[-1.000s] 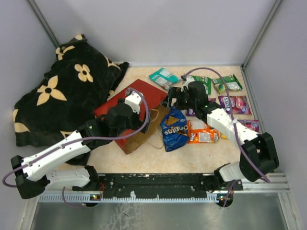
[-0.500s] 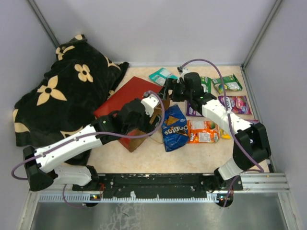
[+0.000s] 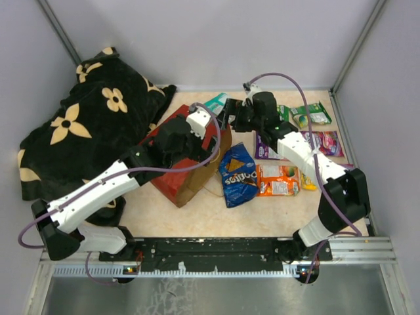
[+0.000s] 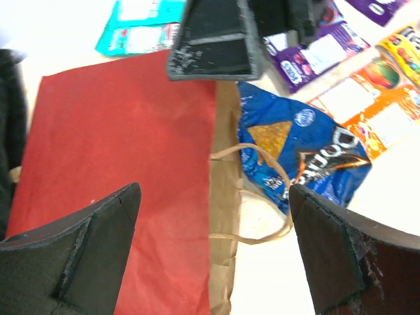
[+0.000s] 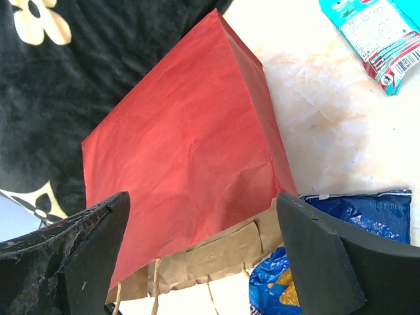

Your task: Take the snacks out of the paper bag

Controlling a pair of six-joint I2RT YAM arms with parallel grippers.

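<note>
a pale beige table (image 3: 262, 216) carries a black flower-patterned blanket (image 3: 85, 131) at far left. the red paper bag (image 3: 174, 187) lies on its side at centre, its mouth just beside the blue doritos bag (image 3: 237, 176). right of that lies an orange packet (image 3: 279, 180). farther back are purple packets (image 3: 321, 141), a green packet (image 3: 312, 115) and a teal packet (image 3: 215, 102).

A black blanket (image 3: 85, 131) printed with cream flowers lies bunched in the far left corner of a beige tabletop (image 3: 262, 216), heaped against the pale grey walls (image 3: 216, 39) enclosing it on three sides.
</note>
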